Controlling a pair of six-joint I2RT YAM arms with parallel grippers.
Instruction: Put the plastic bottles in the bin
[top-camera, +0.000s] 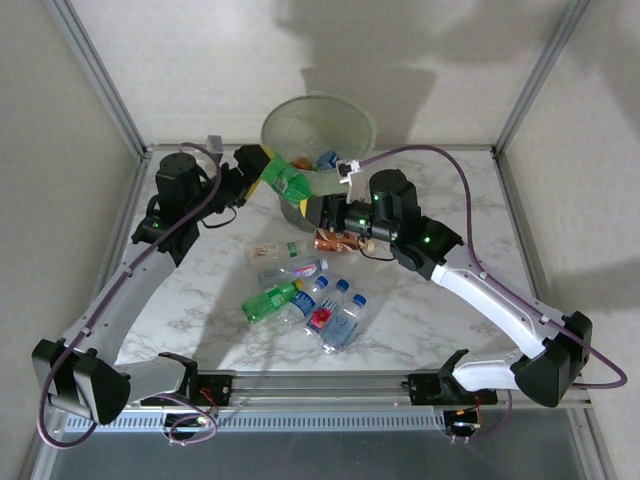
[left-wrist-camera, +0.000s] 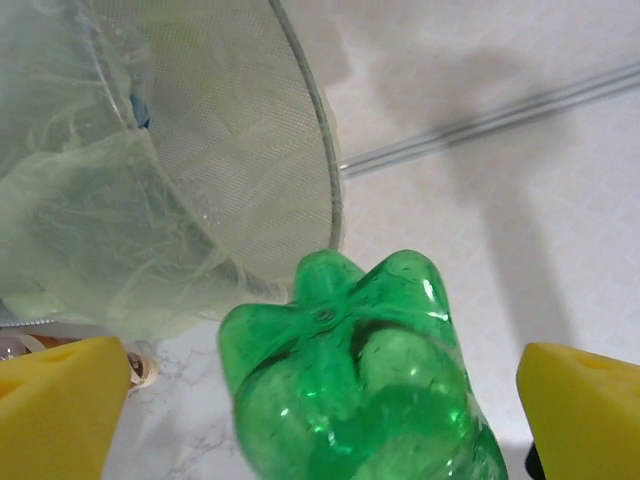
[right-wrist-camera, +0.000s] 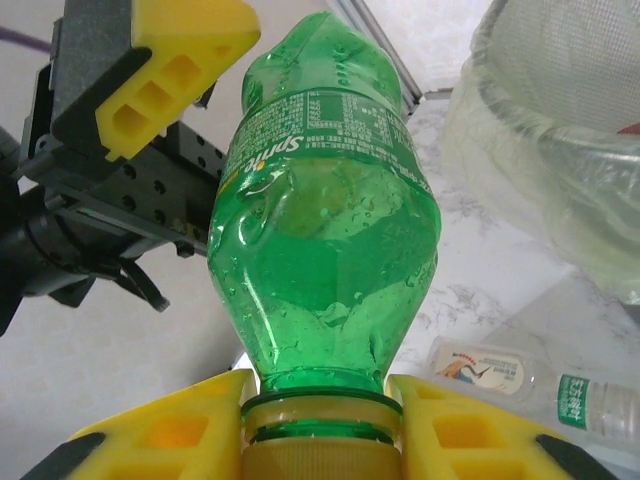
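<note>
From above, the green bottle (top-camera: 285, 180) hangs in the air against the near-left side of the bin (top-camera: 318, 112), about level with its rim and not yet inside. Its long axis runs slantwise, base away from the bin toward the left arm (top-camera: 150, 270), cap end toward the right arm (top-camera: 480, 290), whose wrist sits just in front of the bin. The other bottles (top-camera: 305, 295) lie in a loose heap on the counter (top-camera: 420, 310), well in front of the bin. In the left wrist view the bottle's lobed base (left-wrist-camera: 350, 380) points straight out between the yellow pads (left-wrist-camera: 60, 400), with clear gaps on both sides: the left jaws stand wide open and hold nothing. The bin's mesh-lined wall (left-wrist-camera: 200, 150) rises just beyond and to one side of the base. In the right wrist view the right jaws are clamped tight on the bottle's neck just under its shoulder (right-wrist-camera: 330, 230), so the body stands out along the jaws' line. One left finger (right-wrist-camera: 170, 60) hovers beside the base, apart from it. The bin's rim (right-wrist-camera: 560, 150) lies off to the side of the bottle, and a clear bottle (right-wrist-camera: 520, 385) lies flat on the counter below it. The right arm alone carries the bottle, and I judge it must swing the base sideways over the rim before opening.
</note>
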